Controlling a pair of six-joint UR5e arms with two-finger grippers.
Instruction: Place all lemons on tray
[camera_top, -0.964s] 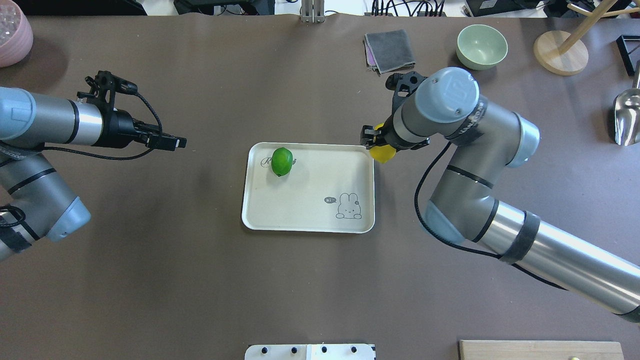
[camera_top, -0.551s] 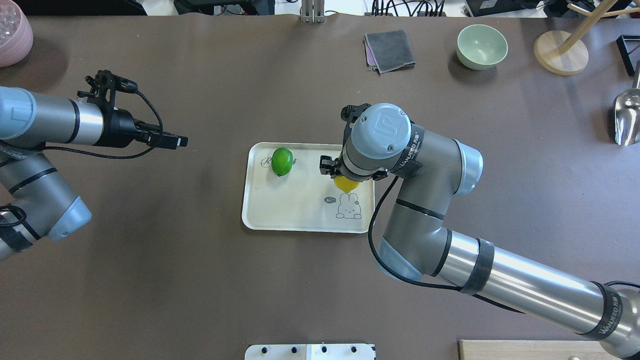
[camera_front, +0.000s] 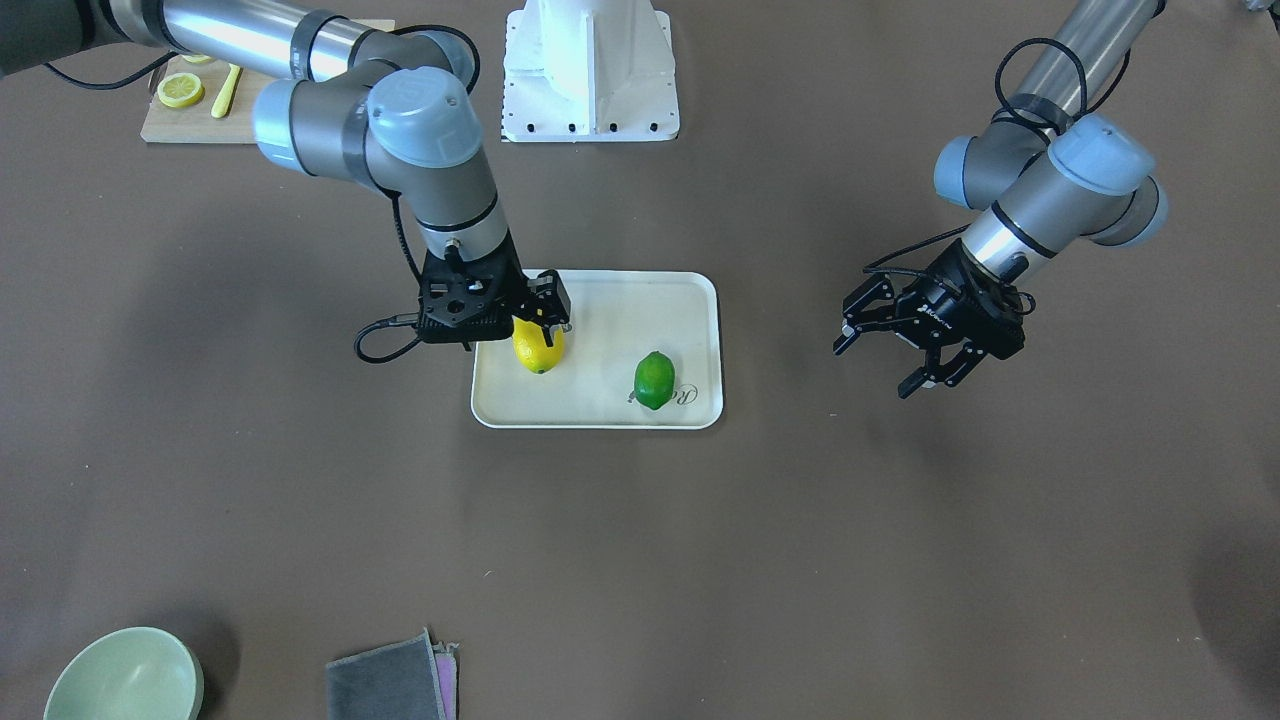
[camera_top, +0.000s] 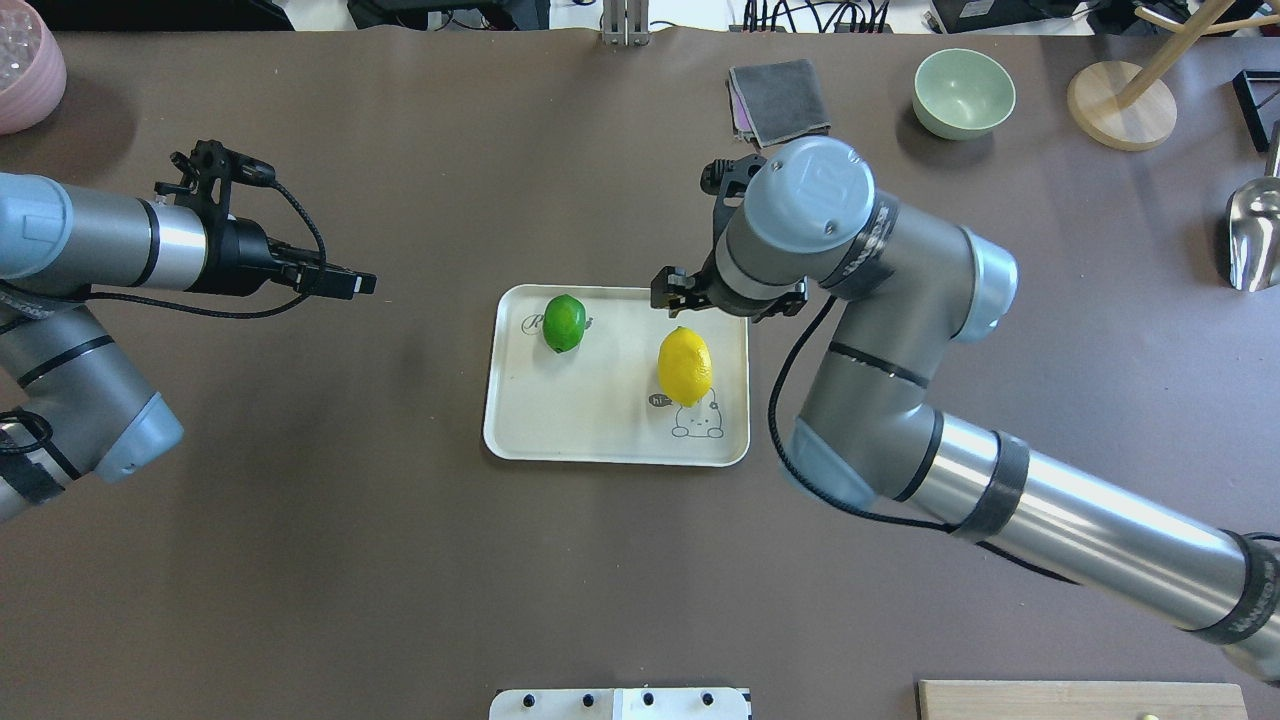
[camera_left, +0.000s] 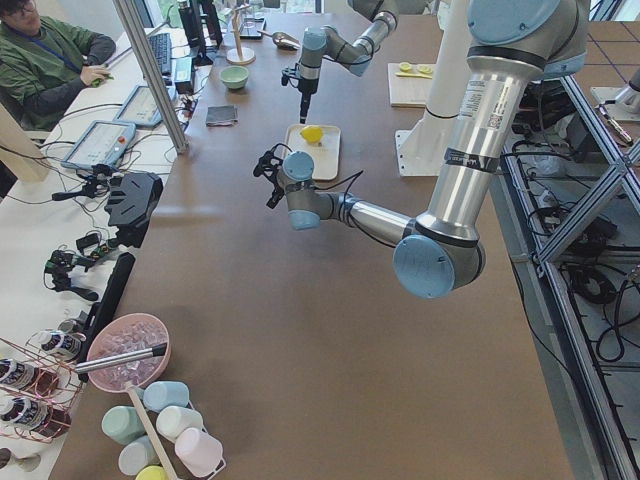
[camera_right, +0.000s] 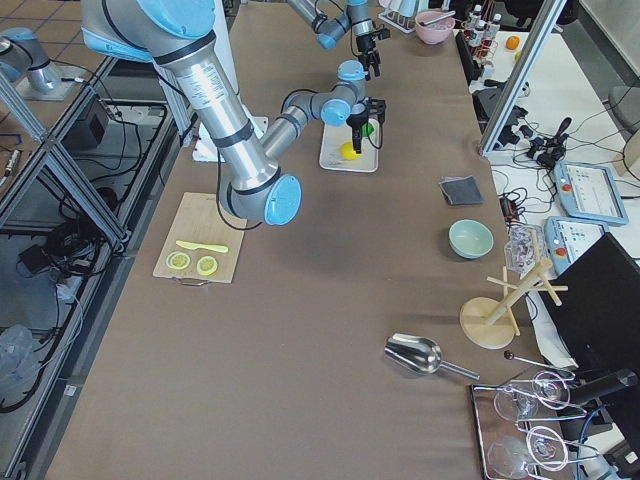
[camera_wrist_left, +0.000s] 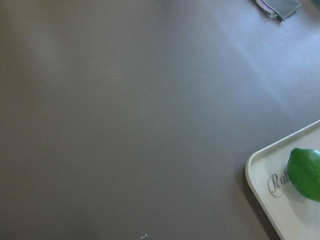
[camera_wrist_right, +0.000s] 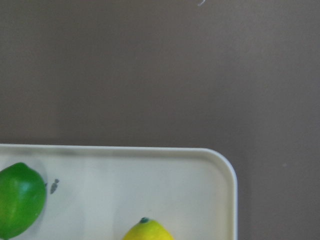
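The brown surface (camera_top: 400, 550) carries everything, and the tray sits near its middle. The right arm (camera_top: 1050, 540) is the biggest thing on view. It comes in from the near corner on the robot's right of the tray and bends so that its wrist stands over the tray's far right corner. The left arm (camera_top: 90, 245) reaches in level from the robot's left and ends well short of the tray.

The tray (camera_top: 590, 400) is cream with a raised rim and lies flat. A wooden cutting board (camera_top: 1080, 700) lies well apart from the tray, on the robot's side and to its right, with lemon slices (camera_front: 180, 90) on it. A pale green bowl (camera_top: 963, 92) and a folded grey cloth (camera_top: 780, 100) lie beyond the tray's far right corner, the cloth nearer the tray than the bowl.

The left gripper (camera_front: 890, 362) hangs over bare surface to the robot's left of the tray, its jaws spread wide and holding nothing. The right gripper (camera_top: 682, 293) points down above the tray's far rim, jaws parted and empty; from overhead it is clear of the fruit.

The yellow lemon (camera_top: 685, 365) lies inside the tray on its right half, just beside the small animal drawing. The green lemon (camera_top: 563, 322) lies inside the tray at its far left corner, on the script, apart from the yellow one.
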